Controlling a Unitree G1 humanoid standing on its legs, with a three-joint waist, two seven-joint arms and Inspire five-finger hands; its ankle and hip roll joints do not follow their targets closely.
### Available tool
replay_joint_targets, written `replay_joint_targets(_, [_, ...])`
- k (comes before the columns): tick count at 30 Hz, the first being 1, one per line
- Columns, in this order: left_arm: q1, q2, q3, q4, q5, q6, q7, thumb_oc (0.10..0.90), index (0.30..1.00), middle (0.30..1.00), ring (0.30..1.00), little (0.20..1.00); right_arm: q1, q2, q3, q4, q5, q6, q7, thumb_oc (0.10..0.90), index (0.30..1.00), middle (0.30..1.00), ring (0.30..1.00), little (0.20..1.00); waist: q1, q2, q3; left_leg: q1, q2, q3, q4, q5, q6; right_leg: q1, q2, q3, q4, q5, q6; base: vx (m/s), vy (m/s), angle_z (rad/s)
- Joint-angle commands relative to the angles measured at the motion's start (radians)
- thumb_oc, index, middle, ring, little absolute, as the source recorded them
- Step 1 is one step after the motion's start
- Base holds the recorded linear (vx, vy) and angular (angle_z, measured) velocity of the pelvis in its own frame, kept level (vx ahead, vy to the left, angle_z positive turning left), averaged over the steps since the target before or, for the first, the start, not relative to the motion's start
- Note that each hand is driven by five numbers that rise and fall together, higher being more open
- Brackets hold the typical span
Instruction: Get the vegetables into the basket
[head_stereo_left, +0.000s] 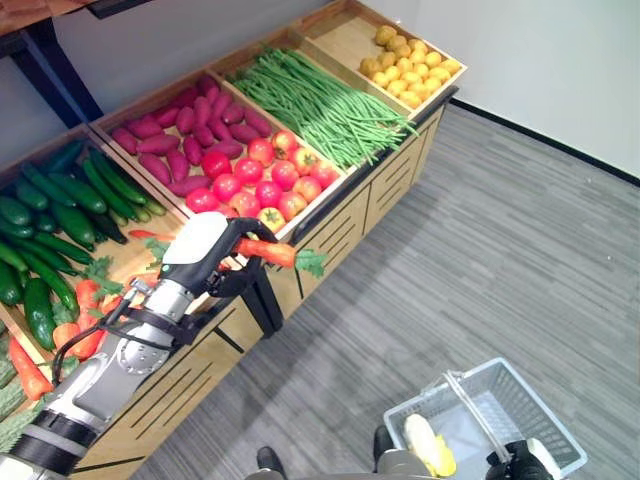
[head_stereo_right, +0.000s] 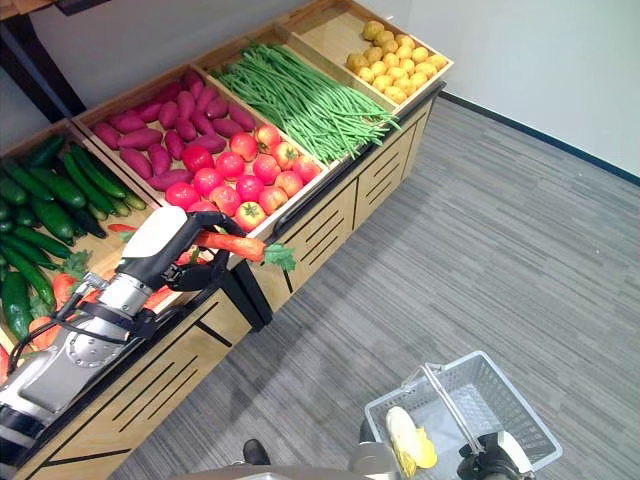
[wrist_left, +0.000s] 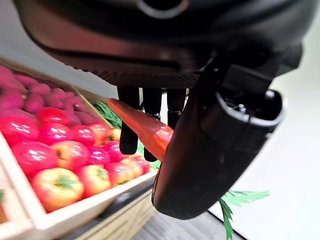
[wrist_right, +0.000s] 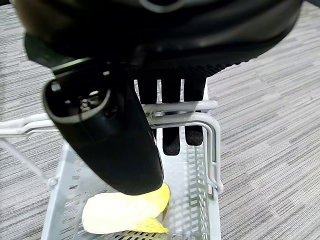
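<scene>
One carrot (head_stereo_left: 268, 252) is clenched in the left hand (head_stereo_left: 215, 262), centre-left of frame; the right hand (wrist_right: 170, 120) grips the basket (head_stereo_left: 530, 405) handle. Next: carry it across and drop it in.

Right hand (wrist_right: 170, 115) fingers curled round light grey plastic basket's handle (wrist_right: 180, 107); white and yellow Chinese cabbage (wrist_right: 125, 212) lies inside, grey carpet floor (wrist_right: 270, 125) below.

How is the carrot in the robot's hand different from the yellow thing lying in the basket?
The carrot is orange, slim and tapered with green leaves; the Chinese cabbage is white with yellow leaves and stubbier. The carrot is held in the air by the left hand beside the stand, while the Chinese cabbage lies in the basket, which the right hand carries. Both are vegetables.
</scene>
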Motion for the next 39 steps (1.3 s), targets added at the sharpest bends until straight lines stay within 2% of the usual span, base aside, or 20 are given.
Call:
replay_joint_targets(1, [-0.115,0.011,0.085,-0.049,-0.06,-0.046,0.065,0.4,0.3,0.3,0.3,0.3,-0.039,-0.103,-0.004,-0.05,0.034,-0.034,-0.08,0.4,0.3,0.3,0.3,0.3,0.018,-0.041,0.009,-0.087,-0.002,-0.225,0.098,-0.016,-0.064,-0.033,0.025,0.055,0.036,-0.039,-0.009,-0.01,-0.067,-0.49])
replay_joint_targets(2, [-0.116,0.01,0.084,-0.053,-0.058,-0.044,0.065,0.4,0.3,0.3,0.3,0.3,-0.056,-0.107,0.002,-0.045,0.038,-0.033,-0.082,0.4,0.3,0.3,0.3,0.3,0.032,-0.041,0.013,-0.105,-0.026,-0.307,0.093,-0.029,-0.057,-0.04,0.029,0.077,0.037,-0.038,-0.012,0.02,-0.067,-1.24])
replay_joint_targets(3, [-0.094,0.014,0.092,-0.05,-0.052,-0.047,0.076,0.4,0.3,0.3,0.3,0.3,-0.079,-0.116,0.016,-0.052,0.037,-0.039,-0.089,0.4,0.3,0.3,0.3,0.3,0.055,-0.037,0.015,-0.132,-0.056,-0.463,0.061,-0.028,-0.044,-0.054,0.044,0.144,0.046,-0.039,-0.014,0.04,-0.042,-1.34])
replay_joint_targets(5, [-0.09,0.018,0.093,-0.049,-0.049,-0.049,0.085,0.4,0.3,0.3,0.3,0.3,-0.092,-0.121,0.028,-0.041,0.03,-0.043,-0.089,0.4,0.3,0.3,0.3,0.3,0.067,-0.035,0.012,-0.156,-0.075,-0.551,0.049,-0.017,-0.041,-0.058,0.053,0.187,0.04,-0.034,-0.012,0.08,-0.003,-0.98])
replay_joint_targets(8, [-0.076,0.025,0.099,-0.064,-0.053,-0.053,0.095,0.4,0.3,0.3,0.3,0.3,-0.112,-0.129,0.049,-0.039,0.027,-0.051,-0.087,0.4,0.3,0.3,0.3,0.3,0.089,-0.03,0.015,-0.189,-0.127,-0.715,0.03,-0.003,-0.042,-0.059,0.072,0.273,0.03,-0.028,-0.007,0.05,0.055,-0.69])
replay_joint_targets(10, [-0.062,0.031,0.11,-0.073,-0.06,-0.061,0.095,0.4,0.3,0.3,0.3,0.3,-0.119,-0.127,0.043,-0.055,0.055,-0.063,-0.084,0.4,0.3,0.3,0.3,0.3,0.09,-0.027,0.017,-0.193,-0.138,-0.72,0.049,-0.012,-0.035,-0.062,0.073,0.315,0.042,-0.031,0.001,0.05,0.119,-1.32])
replay_joint_targets(11, [-0.062,0.031,0.11,-0.073,-0.06,-0.061,0.095,0.4,0.3,0.3,0.3,0.3,-0.119,-0.127,0.043,-0.055,0.055,-0.063,-0.084,0.4,0.3,0.3,0.3,0.3,0.09,-0.027,0.017,-0.193,-0.138,-0.72,0.049,-0.012,-0.035,-0.062,0.073,0.315,0.042,-0.031,0.001,0.09,0.266,-1.02])
replay_joint_targets(13, [-0.052,0.053,0.103,-0.092,-0.068,-0.07,0.073,0.4,0.3,0.3,0.3,0.3,-0.1,-0.118,0.012,-0.105,0.106,-0.078,-0.075,0.4,0.3,0.3,0.3,0.3,0.071,-0.031,0.012,-0.173,-0.148,-0.663,0.062,-0.038,-0.016,-0.062,0.051,0.351,0.047,-0.031,0.019,0.08,0.347,-0.42])
replay_joint_targets(14, [-0.05,0.075,0.096,-0.112,-0.068,-0.075,0.066,0.4,0.3,0.3,0.3,0.3,-0.101,-0.113,0.004,-0.122,0.121,-0.078,-0.071,0.4,0.3,0.3,0.3,0.3,0.063,-0.041,0.01,-0.154,-0.161,-0.624,0.054,-0.059,0.008,-0.075,0.032,0.387,0.045,-0.013,0.039,0.03,0.279,-0.84])
replay_joint_targets(15, [-0.049,0.076,0.097,-0.112,-0.068,-0.075,0.066,0.4,0.3,0.3,0.3,0.3,-0.101,-0.112,0.005,-0.123,0.121,-0.078,-0.071,0.4,0.3,0.3,0.3,0.3,0.07,-0.044,0.01,-0.151,-0.161,-0.616,0.053,-0.059,0.009,-0.076,0.032,0.395,0.045,-0.013,0.04,-0.02,0.278,-1.06])
replay_joint_targets(18, [-0.047,0.107,0.092,-0.127,-0.064,-0.079,0.065,0.4,0.3,0.3,0.3,0.3,-0.1,-0.106,0.013,-0.17,0.111,-0.076,-0.07,0.4,0.3,0.3,0.3,0.3,0.055,-0.061,0.012,-0.135,-0.173,-0.546,0.033,-0.072,0.033,-0.123,0.007,0.437,0.044,0.033,0.08,-0.06,0.238,-0.81])
replay_joint_targets(20, [-0.042,0.12,0.099,-0.125,-0.064,-0.085,0.067,0.4,0.3,0.3,0.3,0.3,-0.108,-0.102,0.02,-0.187,0.103,-0.073,-0.071,0.4,0.3,0.3,0.3,0.3,0.06,-0.073,0.016,-0.127,-0.181,-0.498,0.016,-0.074,0.043,-0.159,-0.007,0.45,0.04,0.069,0.1,-0.09,0.177,-0.58])
replay_joint_targets(21, [-0.04,0.125,0.102,-0.121,-0.063,-0.086,0.066,0.4,0.3,0.3,0.3,0.3,-0.114,-0.098,0.024,-0.188,0.097,-0.072,-0.071,0.4,0.3,0.3,0.3,0.3,0.063,-0.077,0.018,-0.124,-0.182,-0.48,0.011,-0.072,0.046,-0.17,-0.01,0.443,0.045,0.077,0.102,-0.1,0.13,-0.72])
replay_joint_targets(22, [-0.037,0.129,0.106,-0.119,-0.062,-0.085,0.071,0.4,0.3,0.3,0.3,0.3,-0.118,-0.095,0.03,-0.194,0.089,-0.073,-0.077,0.4,0.3,0.3,0.3,0.3,0.071,-0.078,0.026,-0.125,-0.178,-0.462,0.012,-0.07,0.049,-0.187,-0.018,0.4,0.063,0.083,0.094,-0.11,0.083,-0.86])
replay_joint_targets(24, [-0.028,0.136,0.117,-0.114,-0.059,-0.08,0.066,0.4,0.3,0.3,0.3,0.3,-0.12,-0.089,0.038,-0.192,0.073,-0.071,-0.076,0.4,0.3,0.3,0.3,0.3,0.095,-0.066,0.036,-0.117,-0.161,-0.436,0.01,-0.072,0.05,-0.17,-0.051,0.252,0.115,0.046,0.066,-0.12,0.069,-0.87])
replay_joint_targets(25, [-0.021,0.137,0.129,-0.112,-0.056,-0.078,0.064,0.4,0.3,0.3,0.3,0.3,-0.121,-0.087,0.04,-0.192,0.066,-0.071,-0.075,0.4,0.3,0.3,0.3,0.3,0.101,-0.062,0.032,-0.121,-0.155,-0.423,0.009,-0.065,0.048,-0.16,-0.063,0.205,0.129,0.04,0.058,-0.1,0.062,-0.71])
replay_joint_targets(28, [0.002,0.139,0.152,-0.104,-0.058,-0.073,0.061,0.4,0.3,0.3,0.3,0.3,-0.126,-0.083,0.048,-0.171,0.05,-0.07,-0.073,0.4,0.3,0.3,0.3,0.3,0.122,-0.065,0.017,-0.114,-0.139,-0.391,0.001,-0.059,0.044,-0.111,-0.092,0.124,0.141,0.028,0.057,-0.07,-0.004,-0.65])
replay_joint_targets(32, [0.014,0.125,0.154,-0.094,-0.065,-0.069,0.047,0.4,0.3,0.3,0.3,0.3,-0.13,-0.08,0.055,-0.168,0.04,-0.064,-0.072,0.4,0.3,0.3,0.3,0.3,0.142,-0.085,-0.018,-0.101,-0.138,-0.362,-0.014,-0.058,0.032,-0.065,-0.107,0.095,0.063,0.047,0.079,0.01,-0.055,-0.33])
replay_joint_targets(36, [0.021,0.115,0.147,-0.088,-0.064,-0.068,0.04,0.4,0.3,0.3,0.3,0.3,-0.139,-0.087,0.067,-0.182,0.026,-0.061,-0.071,0.4,0.3,0.3,0.3,0.3,0.141,-0.085,-0.032,-0.094,-0.123,-0.347,-0.011,-0.055,0.018,-0.05,-0.093,0.081,-0.001,0.057,0.082,0.02,-0.136,-0.29])
replay_joint_targets(39, [0.004,0.084,0.099,-0.065,-0.074,-0.069,0.029,0.4,0.3,0.3,0.3,0.3,-0.172,-0.12,0.086,-0.203,0.017,-0.062,-0.072,0.4,0.3,0.3,0.3,0.3,0.137,-0.075,-0.043,-0.076,-0.09,-0.338,-0.028,-0.036,-0.006,-0.023,-0.066,0.079,-0.06,0.057,0.074,0.0,-0.194,-0.13])
